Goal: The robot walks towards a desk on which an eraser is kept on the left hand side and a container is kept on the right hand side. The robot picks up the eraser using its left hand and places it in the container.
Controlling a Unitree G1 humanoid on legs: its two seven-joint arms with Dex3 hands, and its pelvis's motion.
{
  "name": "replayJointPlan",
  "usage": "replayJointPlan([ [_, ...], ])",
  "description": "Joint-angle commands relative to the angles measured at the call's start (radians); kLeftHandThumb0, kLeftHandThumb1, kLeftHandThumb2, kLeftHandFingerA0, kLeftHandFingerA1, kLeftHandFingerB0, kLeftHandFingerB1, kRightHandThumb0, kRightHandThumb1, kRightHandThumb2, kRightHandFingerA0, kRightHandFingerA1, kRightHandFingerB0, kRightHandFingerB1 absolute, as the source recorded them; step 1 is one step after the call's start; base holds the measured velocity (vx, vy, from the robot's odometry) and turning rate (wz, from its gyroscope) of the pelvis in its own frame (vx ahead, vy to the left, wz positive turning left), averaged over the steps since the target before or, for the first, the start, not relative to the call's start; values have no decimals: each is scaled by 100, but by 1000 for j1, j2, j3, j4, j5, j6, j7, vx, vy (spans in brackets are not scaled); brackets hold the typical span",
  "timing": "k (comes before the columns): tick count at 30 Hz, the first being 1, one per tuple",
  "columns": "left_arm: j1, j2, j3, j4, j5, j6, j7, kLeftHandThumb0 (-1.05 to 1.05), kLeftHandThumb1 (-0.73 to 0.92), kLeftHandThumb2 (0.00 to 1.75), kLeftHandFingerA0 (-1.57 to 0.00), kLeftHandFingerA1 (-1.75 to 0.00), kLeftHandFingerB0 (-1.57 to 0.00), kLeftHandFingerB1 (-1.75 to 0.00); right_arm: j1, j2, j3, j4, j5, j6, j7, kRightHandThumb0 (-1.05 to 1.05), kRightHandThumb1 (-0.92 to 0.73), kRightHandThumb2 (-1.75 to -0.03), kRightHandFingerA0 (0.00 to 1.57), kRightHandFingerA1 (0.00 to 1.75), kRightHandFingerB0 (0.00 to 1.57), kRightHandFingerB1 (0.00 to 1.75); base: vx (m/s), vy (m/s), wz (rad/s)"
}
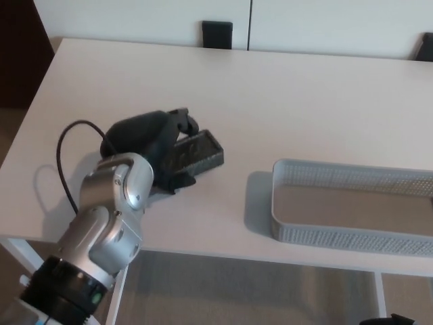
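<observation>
The eraser (198, 152), a dark rectangular block, is on the left part of the white desk (291, 101). My left hand (150, 141) covers its left end. One finger (184, 122) is on the far side, the thumb (178, 181) is on the near side, and both close on the eraser. Whether the eraser is off the desk surface I cannot tell. The container (352, 238), a grey mesh tray with nothing in it, stands at the right near the desk's front edge, a hand's width from the eraser. Only the tip of my right hand shows, at the bottom edge on the right.
A black cable (62, 159) loops from my left hand over the left part of the desk. Two dark chair backs (216, 34) stand behind the far edge. The desk's front edge runs just below the tray, with grey floor beneath.
</observation>
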Motion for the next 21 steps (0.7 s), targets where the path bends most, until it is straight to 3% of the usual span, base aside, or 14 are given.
replayJointPlan([
  [1, -14, 23, 7, -83, 3, -27, -14, -30, 74, 65, -71, -145, -70, -55, -2, -24, 7, -1, -28, -18, 2, -25, -45, -89, 37, 59, 15, 50, 0, 0, 0],
  [3, -34, 26, -6, -110, 12, -6, -46, -31, 79, 66, -65, -152, -66, -61, -6, -21, 6, 10, -23, -31, 3, -25, -45, -89, 36, 59, 15, 50, 0, 0, 0],
  [4, -38, 23, -10, -127, 15, -3, -50, -29, 80, 65, -64, -154, -62, -85, -6, -22, 7, 6, -25, -23, 4, -25, -45, -89, 36, 59, 15, 50, 0, 0, 0],
  [5, -40, 21, -18, -139, 21, -3, -50, -27, 78, 65, -65, -155, -61, -84, -7, -21, 6, 6, -24, -22, 4, -24, -45, -89, 36, 59, 15, 50, 0, 0, 0],
  [6, -47, 16, -31, -163, 28, 12, -72, -29, 81, 64, -73, -144, -52, -41, -7, -21, 6, 5, -25, -19, 4, -24, -45, -89, 37, 59, 15, 50, 0, 0, 0],
  [7, -52, 15, -37, -173, 30, 21, -81, -29, 81, 64, -73, -144, -52, -41, -9, -20, 5, 4, -26, -17, 4, -24, -45, -89, 37, 59, 15, 50, 0, 0, 0],
  [8, -59, 10, -53, -196, 34, 19, -96, -37, 87, 66, -80, -100, -60, -45, -11, -22, 6, 12, -29, -31, 3, -24, -45, -90, 37, 60, 15, 50, 0, 0, 0],
  [13, -81, -34, -125, -239, 89, 55, -104, -41, 81, 66, -82, -130, -69, -45, -13, -26, 8, 15, -38, -32, 5, -26, -45, -90, 36, 59, 14, 50, 0, 0, 0],
  [14, -81, -58, -140, -254, 97, 67, -102, -41, 85, 65, -81, -98, -70, -44, -14, -28, 10, 19, -41, -39, 3, -26, -45, -89, 35, 59, 14, 50, 0, 0, 0],
  [15, -81, -63, -155, -264, 99, 51, -101, -39, 83, 65, -80, -103, -71, -56, -12, -27, 17, 9, -47, -29, 2, -26, -45, -90, 36, 59, 15, 50, 0, 0, 0],
  [17, -93, -91, -178, -263, 109, 75, -123, -39, 82, 65, -83, -112, -59, -41, -11, -26, 20, 11, -48, -33, 0, -26, -45, -89, 36, 59, 15, 50, 0, 0, 0],
  [18, -105, -104, -185, -252, 97, 64, -131, -38, 85, 65, -75, -76, -58, -43, -17, -23, 20, 11, -47, -28, -1, -26, -45, -89, 36, 59, 15, 49, 0, 0, 0],
  [19, -117, -120, -195, -239, 95, 75, -148, -41, 88, 66, -73, -95, -59, -44, -22, -19, 20, 18, -44, -33, -2, -26, -45, -89, 37, 59, 15, 50, 0, 0, 0],
  [21, -122, -164, -225, -212, 116, 100, -137, -47, 92, 72, -80, -68, -60, -49, -23, -16, 27, 16, -49, -26, -4, -25, -45, -90, 38, 60, 15, 50, 0, 0, 0],
])
